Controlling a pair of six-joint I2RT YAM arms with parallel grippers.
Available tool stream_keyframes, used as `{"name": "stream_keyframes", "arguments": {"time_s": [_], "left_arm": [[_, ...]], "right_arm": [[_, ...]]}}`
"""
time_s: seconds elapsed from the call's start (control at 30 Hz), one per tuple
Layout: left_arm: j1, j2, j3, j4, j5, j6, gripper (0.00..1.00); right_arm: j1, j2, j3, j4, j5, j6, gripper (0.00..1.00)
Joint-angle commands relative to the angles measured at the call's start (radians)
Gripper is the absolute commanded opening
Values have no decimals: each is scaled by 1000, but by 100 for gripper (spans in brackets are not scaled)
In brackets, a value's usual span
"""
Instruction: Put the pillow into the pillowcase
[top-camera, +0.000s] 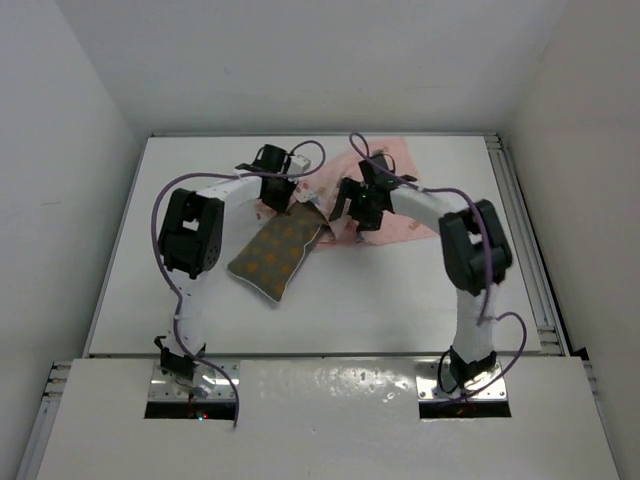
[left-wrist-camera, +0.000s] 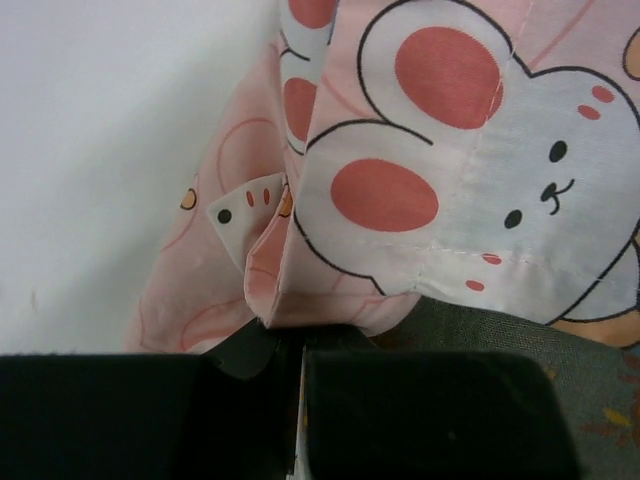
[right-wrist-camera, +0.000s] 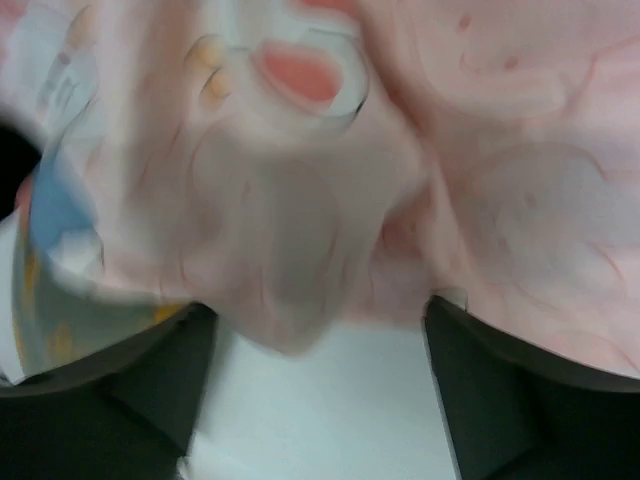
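The brown pillow (top-camera: 274, 256) with its orange pattern lies tilted on the table, its upper end tucked at the mouth of the pink bunny-print pillowcase (top-camera: 408, 196). My left gripper (top-camera: 287, 203) is shut on the pillowcase's hem (left-wrist-camera: 300, 300); in the left wrist view a thin strip of cloth runs between the closed jaws (left-wrist-camera: 300, 345), and a corner of the pillow (left-wrist-camera: 520, 335) shows beside them. My right gripper (top-camera: 347, 216) stands open just in front of bunched pillowcase cloth (right-wrist-camera: 300, 250), which hangs blurred between its spread fingers (right-wrist-camera: 165, 375) with nothing pinched.
The white table (top-camera: 230, 301) is closed in by white walls on three sides. A metal rail (top-camera: 527, 240) runs along its right edge. Purple cables loop off both arms above the cloth.
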Motion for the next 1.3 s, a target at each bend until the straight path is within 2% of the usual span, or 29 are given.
{"name": "stream_keyframes", "arguments": {"time_s": [0.0,0.03,0.07,0.1,0.13,0.17,0.23,0.27,0.3,0.33,0.4,0.43,0.47,0.5,0.53,0.6,0.7,0.83,0.97,1.07,1.17,1.27], "left_arm": [[75,-93,-93,-163,-4,-65,0],[82,-104,-110,-177,10,-68,0],[92,-115,-129,-204,62,-66,0],[104,-133,-147,-218,99,-57,0],[107,-142,-188,-230,128,-47,0],[107,-151,-207,-256,188,-7,0],[84,-174,-247,-295,254,71,1],[55,-184,-253,-315,277,97,3],[35,-188,-258,-331,308,131,13],[21,-191,-253,-379,361,194,21],[-11,-205,-236,-431,412,260,36],[-11,-222,-215,-456,412,277,45],[-2,-228,-201,-462,397,274,46],[13,-237,-187,-465,382,259,50],[53,-251,-155,-465,347,221,55],[90,-260,-123,-465,261,140,59],[127,-265,-87,-467,185,70,60],[75,-273,-63,-523,181,36,58],[9,-302,30,-528,155,35,56],[-23,-303,89,-450,72,24,58],[-49,-285,58,-276,-15,26,63],[-88,-253,20,-171,-83,32,66]], "right_arm": [[31,211,197,55,-101,105,78],[32,262,339,51,-123,134,64],[31,355,424,28,-118,142,31],[28,402,510,6,-106,143,20],[26,448,691,-18,-95,136,12],[25,529,781,-63,-77,129,3],[12,568,906,-48,-98,113,0],[8,557,891,19,-111,110,3],[3,534,858,59,-124,93,8],[3,507,757,102,-144,71,14],[0,412,671,144,-163,-22,48],[-6,354,619,95,-139,-100,77],[-9,353,601,63,-117,-101,77],[-15,295,563,34,-99,-164,93],[-27,257,533,0,-79,-194,99],[-34,139,398,1,-21,-258,99],[-25,37,223,52,33,-334,99],[24,-14,135,29,24,-436,99],[63,-40,52,55,6,-489,99],[81,-96,-95,180,-6,-448,99],[97,-116,-161,259,-12,-420,99],[103,-130,-210,305,-31,-398,99]]}}
